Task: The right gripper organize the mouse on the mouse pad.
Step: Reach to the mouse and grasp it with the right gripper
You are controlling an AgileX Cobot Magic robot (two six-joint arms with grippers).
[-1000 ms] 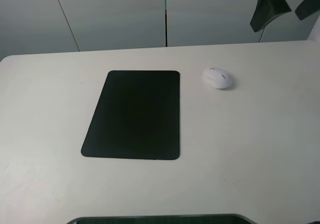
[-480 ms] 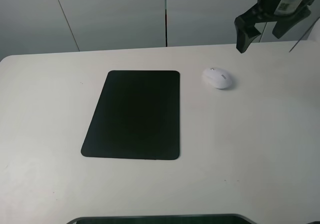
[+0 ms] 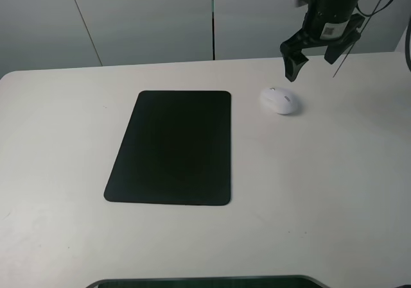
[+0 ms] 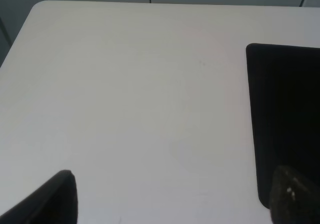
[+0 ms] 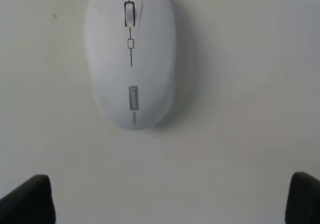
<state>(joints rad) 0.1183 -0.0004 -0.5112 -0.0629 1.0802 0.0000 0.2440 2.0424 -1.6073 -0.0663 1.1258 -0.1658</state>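
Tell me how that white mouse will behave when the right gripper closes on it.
The mouse has a smooth, rounded shell, so the open right gripper may slip on its curved sides. It looks like small, rigid plastic, so it is probably light and unlikely to flex. Lying flat on the table, it should slide rather than roll if nudged.

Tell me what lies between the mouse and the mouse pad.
Only bare table lies between the mouse and the mouse pad, as the exterior high view shows.
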